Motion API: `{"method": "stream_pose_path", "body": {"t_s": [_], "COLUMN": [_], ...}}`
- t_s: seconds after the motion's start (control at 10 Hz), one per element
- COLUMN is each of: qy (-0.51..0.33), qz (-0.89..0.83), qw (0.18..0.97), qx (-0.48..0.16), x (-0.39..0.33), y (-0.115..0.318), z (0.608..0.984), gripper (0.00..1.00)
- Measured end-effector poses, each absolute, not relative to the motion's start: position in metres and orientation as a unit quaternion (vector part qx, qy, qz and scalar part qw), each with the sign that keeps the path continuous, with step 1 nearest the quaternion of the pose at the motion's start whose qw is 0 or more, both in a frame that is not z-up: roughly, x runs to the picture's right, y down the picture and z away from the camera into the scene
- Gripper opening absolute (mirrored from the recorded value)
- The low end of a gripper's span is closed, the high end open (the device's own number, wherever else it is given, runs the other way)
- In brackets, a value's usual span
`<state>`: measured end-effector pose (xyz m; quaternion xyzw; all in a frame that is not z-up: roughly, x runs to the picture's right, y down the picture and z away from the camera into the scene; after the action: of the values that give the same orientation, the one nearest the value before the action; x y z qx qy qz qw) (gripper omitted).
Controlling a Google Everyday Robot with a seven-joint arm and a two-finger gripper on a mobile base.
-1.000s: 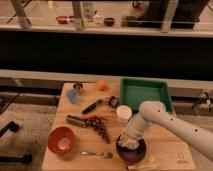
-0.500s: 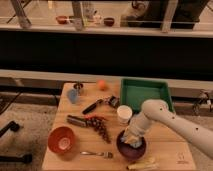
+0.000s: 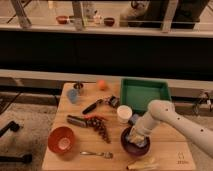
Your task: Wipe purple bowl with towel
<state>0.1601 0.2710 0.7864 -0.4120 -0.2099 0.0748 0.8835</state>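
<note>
**Gripper down in the purple bowl, jaws shut**

Near the front edge of the light wooden worktop (image 3: 55, 162), right of centre: a dark purple round bowl (image 3: 125, 145). Down inside it, below the rim and mostly masked: the gripper (image 3: 136, 136) of the white robot arm (image 3: 172, 117), angled in from the right. It is closed; impossible to tell whether clamped on anything thin. Underneath, only a hint of a crumpled pale grey towel (image 3: 142, 144) (hard to separate from the wrist above it). Just behind the bowl, a small white cup (image 3: 123, 113). Toward the back right corner, a green rectangular plastic tray (image 3: 142, 92). Cut off by the right frame edge: the arm's upper part. At the front left, an orange round bowl (image 3: 62, 140). Blurred beyond naming along the front edge: a yellowish strip (image 3: 142, 164).
</note>
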Motion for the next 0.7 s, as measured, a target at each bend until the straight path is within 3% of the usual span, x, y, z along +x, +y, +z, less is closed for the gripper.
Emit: {"method": "stream_pose_path", "body": {"t_s": [0.7], "qy": [-0.222], "qz": [0.074], "qw": [0.879], "qx": [-0.415], "x": [0.175], "y": [0.287], "z": [0.773], "gripper": [0.00]}}
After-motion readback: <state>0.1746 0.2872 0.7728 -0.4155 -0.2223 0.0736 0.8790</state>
